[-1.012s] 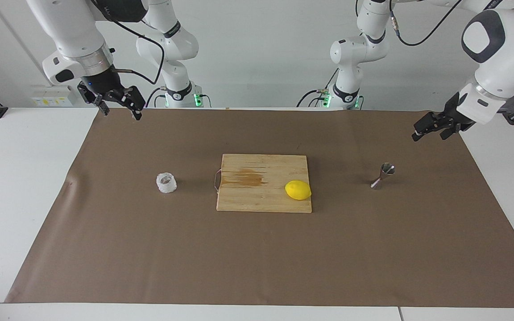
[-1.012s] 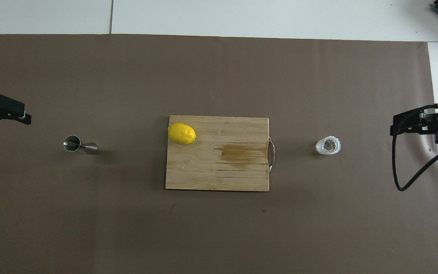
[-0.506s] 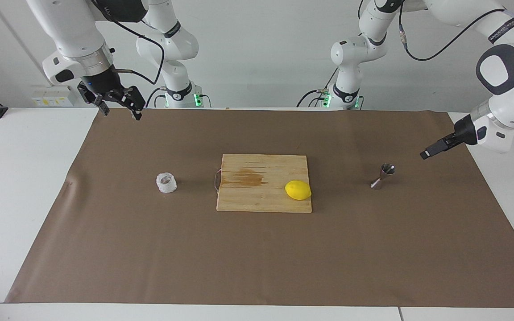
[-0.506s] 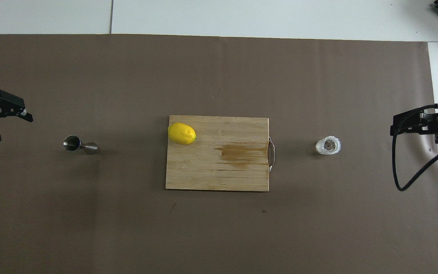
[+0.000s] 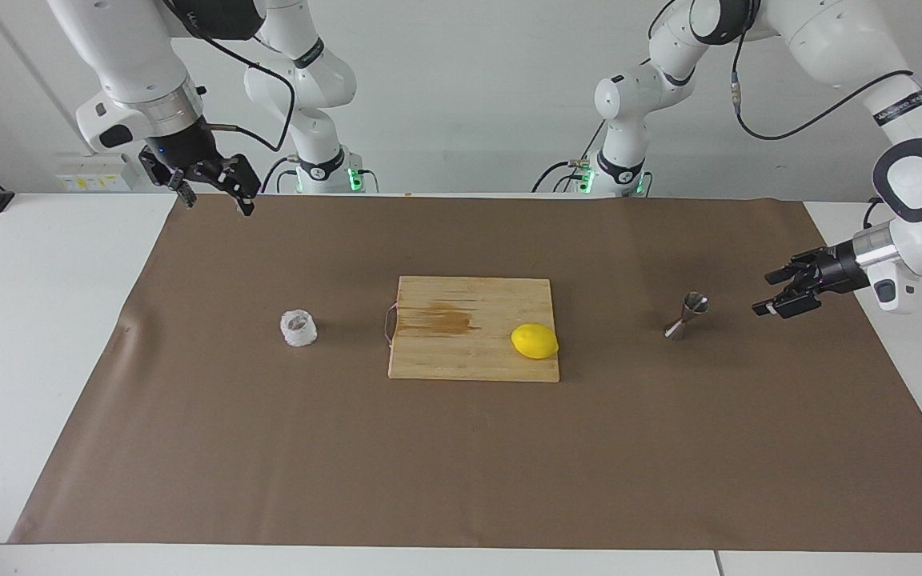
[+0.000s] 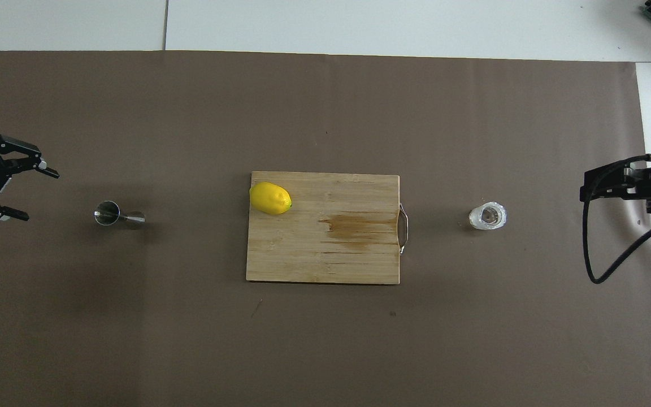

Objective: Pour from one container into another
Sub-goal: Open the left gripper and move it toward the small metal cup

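Note:
The white crinkly cup (image 5: 298,328) stands on the brown mat toward the right arm's end; it also shows in the overhead view (image 6: 487,216). The steel hourglass jigger (image 5: 687,316) stands upright toward the left arm's end, also seen from above (image 6: 117,215). My left gripper (image 5: 769,293) is open and empty, well above the mat beside the jigger at the left arm's end, apart from it, its fingers pointing at it (image 6: 40,194). My right gripper (image 5: 217,204) is open and empty, raised over the mat's edge near its base, well away from the cup (image 6: 585,189).
A wooden cutting board (image 5: 461,360) with a brown stain and a wire handle lies between cup and jigger (image 6: 325,265). A yellow lemon (image 5: 535,341) sits on the board's corner at the jigger's side (image 6: 270,198). A black cable hangs from the right wrist.
My left gripper has come down from high over the mat's edge, turned and moved in toward the jigger with its fingers spread. The right arm has not moved.

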Controlling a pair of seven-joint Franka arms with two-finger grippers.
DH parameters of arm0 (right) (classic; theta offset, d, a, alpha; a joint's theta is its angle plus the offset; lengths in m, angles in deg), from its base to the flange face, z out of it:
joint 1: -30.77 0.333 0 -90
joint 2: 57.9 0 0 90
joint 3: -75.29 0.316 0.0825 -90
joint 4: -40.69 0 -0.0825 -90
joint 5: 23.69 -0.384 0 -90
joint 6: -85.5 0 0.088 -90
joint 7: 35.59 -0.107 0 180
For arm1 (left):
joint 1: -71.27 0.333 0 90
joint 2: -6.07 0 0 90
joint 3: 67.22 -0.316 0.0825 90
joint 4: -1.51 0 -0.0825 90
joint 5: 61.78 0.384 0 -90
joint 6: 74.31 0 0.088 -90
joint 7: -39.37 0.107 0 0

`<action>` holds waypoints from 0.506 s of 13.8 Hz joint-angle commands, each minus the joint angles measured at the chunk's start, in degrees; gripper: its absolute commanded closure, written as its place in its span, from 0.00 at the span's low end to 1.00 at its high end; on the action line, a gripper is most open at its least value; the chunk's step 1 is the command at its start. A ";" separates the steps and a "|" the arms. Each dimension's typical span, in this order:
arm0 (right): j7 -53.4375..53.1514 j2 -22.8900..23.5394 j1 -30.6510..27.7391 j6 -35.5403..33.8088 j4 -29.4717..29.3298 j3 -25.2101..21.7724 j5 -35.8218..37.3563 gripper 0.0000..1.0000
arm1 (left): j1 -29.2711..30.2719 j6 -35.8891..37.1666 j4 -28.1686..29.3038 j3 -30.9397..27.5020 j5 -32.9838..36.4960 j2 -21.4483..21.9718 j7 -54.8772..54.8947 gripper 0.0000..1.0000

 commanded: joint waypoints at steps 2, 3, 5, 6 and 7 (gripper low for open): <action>1.54 0.17 -0.40 -0.93 -0.53 -0.32 -1.62 0.00 | 2.86 -0.58 1.61 0.58 -5.58 -3.22 -5.80 0.00; 1.54 0.17 -0.40 -0.85 -0.53 -0.32 -1.62 0.00 | 3.38 -0.85 2.93 0.58 -7.77 -3.48 -5.81 0.00; 1.54 0.17 -0.40 -0.85 -0.53 -0.32 -1.62 0.00 | 4.18 -1.55 4.86 0.58 -11.64 -4.27 -6.16 0.00; 1.54 0.17 -0.40 -0.93 -0.53 -0.32 -1.53 0.00 | 4.18 -2.07 6.00 0.58 -13.14 -4.54 -6.24 0.00; 1.54 0.17 -0.40 -0.85 -0.53 -0.32 -1.62 0.00 | 4.70 -3.12 7.49 0.58 -15.41 -4.63 -6.42 0.00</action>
